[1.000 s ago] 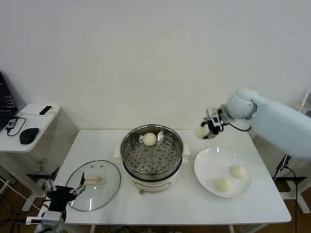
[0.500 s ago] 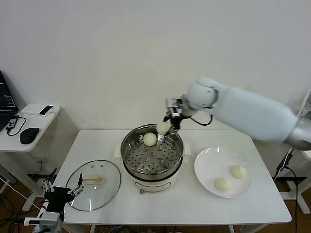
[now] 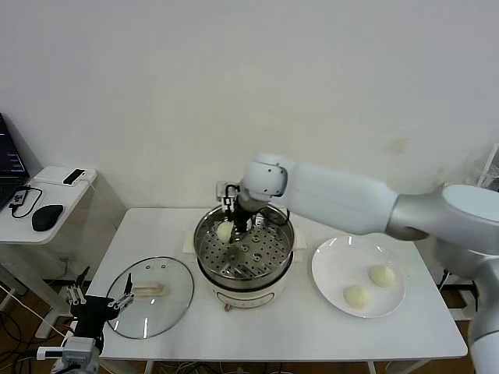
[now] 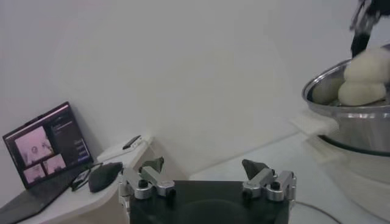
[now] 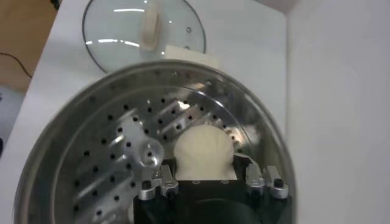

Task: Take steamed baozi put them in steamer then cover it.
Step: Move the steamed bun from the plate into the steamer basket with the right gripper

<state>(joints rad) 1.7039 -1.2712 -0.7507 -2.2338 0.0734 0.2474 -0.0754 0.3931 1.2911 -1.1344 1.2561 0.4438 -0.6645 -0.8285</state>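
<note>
Baozi (image 5: pixel 205 152) sits squeezed in the right gripper (image 5: pixel 207 181), low inside the steamer (image 3: pixel 207 234) over the holey tray. Another bun hides behind that gripper. Beside it, two buns (image 3: pixel 368 285) wait on the white plate (image 3: pixel 327 269). Far off, the left gripper (image 4: pixel 207 176) hangs wide open near the glass cover (image 3: pixel 173 300).

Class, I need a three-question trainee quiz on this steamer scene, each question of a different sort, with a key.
1. True or false: the clear glass lid with a cream handle lies on the white table, beside the shiny steel steamer pot.
2. How many pale round dough buns rest on the flat white plate?
3. The right hand is: A) open over the plate; B) shut on a pale bun over the pot's perforated tray; C) lifting the lid.

Key: 1 true; 2 two; 3 B.
</note>
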